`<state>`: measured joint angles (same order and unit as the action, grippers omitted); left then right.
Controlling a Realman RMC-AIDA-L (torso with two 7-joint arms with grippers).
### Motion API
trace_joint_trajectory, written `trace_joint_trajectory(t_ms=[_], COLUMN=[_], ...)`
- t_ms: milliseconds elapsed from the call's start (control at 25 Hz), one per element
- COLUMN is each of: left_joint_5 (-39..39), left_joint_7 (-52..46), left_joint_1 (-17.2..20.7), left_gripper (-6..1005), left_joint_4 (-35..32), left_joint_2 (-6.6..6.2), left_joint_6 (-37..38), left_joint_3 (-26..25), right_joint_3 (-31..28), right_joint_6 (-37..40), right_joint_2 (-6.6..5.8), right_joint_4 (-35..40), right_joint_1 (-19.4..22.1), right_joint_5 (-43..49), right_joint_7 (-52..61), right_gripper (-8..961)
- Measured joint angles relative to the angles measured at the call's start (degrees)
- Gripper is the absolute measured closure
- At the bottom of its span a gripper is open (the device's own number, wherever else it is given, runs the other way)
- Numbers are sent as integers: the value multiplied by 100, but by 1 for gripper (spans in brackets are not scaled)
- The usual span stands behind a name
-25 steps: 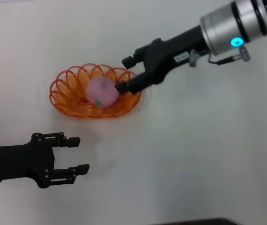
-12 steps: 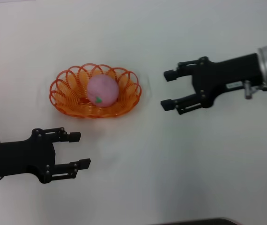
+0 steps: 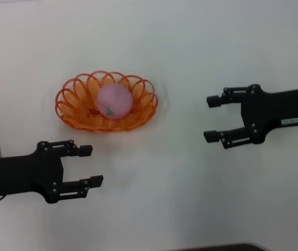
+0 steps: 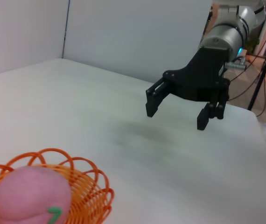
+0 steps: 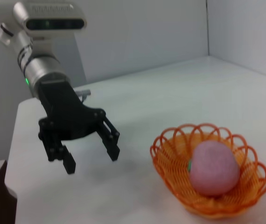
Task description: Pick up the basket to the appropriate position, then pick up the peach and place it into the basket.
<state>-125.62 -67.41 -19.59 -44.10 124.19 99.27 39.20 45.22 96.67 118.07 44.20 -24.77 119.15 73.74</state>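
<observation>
The orange wire basket (image 3: pixel 81 117) stands on the white table, left of centre. The pink peach (image 3: pixel 114 101) lies inside it, with its green leaf mark facing front. The basket (image 4: pixel 93 198) and peach (image 4: pixel 30 198) also show in the left wrist view, and the basket (image 5: pixel 170 179) and peach (image 5: pixel 214 169) in the right wrist view. My right gripper (image 3: pixel 212 118) is open and empty, well to the right of the basket. My left gripper (image 3: pixel 91 165) is open and empty, in front of the basket and a little left.
The white tabletop (image 3: pixel 154 198) spreads wide around the basket. In the wrist views, walls stand behind the table and the table's edge (image 4: pixel 263 135) shows near the right arm's base.
My right gripper has let go of the peach in the basket and drawn back to the right, open. The left gripper has barely moved.
</observation>
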Motion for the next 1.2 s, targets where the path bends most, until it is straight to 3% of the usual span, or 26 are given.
trace_joint_trajectory(t_ms=[640,1200], left_joint_5=[-58,39], left_joint_7=[-1,130], left_joint_1=[40,60], left_gripper=[290,291], left_joint_4=[113,113], left_joint_2=[-9,-21], left_joint_6=[274,508], left_joint_3=[10,-302], right_joint_3=[-245,-263], right_joint_6=[-261,-318], right_joint_2=[-5,-12], right_joint_4=[-497,-643], right_joint_1=[341,356], right_joint_5=[72,135], right_joint_7=[-721,-924], right_gripper=[89,88])
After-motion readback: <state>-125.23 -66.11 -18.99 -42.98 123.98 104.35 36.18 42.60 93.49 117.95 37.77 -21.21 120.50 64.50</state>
